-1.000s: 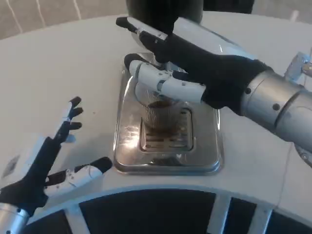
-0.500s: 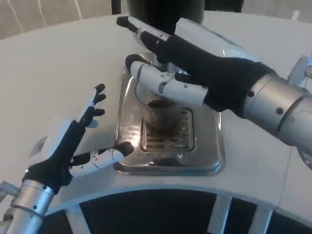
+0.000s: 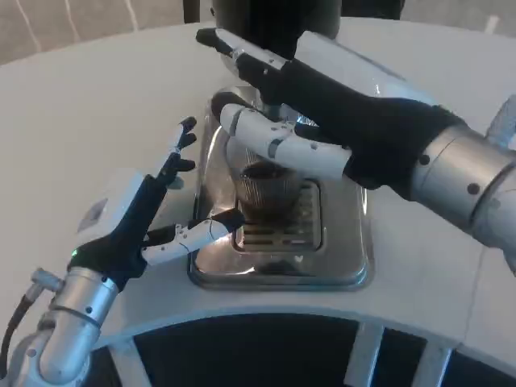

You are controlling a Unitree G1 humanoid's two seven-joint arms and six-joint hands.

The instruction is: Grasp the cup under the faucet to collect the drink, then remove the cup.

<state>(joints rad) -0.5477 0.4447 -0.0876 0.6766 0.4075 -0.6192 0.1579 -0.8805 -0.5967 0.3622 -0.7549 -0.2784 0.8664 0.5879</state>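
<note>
Small ribbed clear cup (image 3: 266,192) w/ dark drink stands upright, long axis vertical, mouth up, on slotted grate of shiny steel drip tray (image 3: 343,250). Right hand (image 3: 322,113) hangs over it; whether its fingers actually touch the rim can't be told, rim partly hidden. Left hand (image 3: 149,218) spread open, holding nothing, thumb at tray's left edge, near cup. Black dispenser body (image 3: 274,20) cut off at top; faucet hidden behind right hand.
</note>
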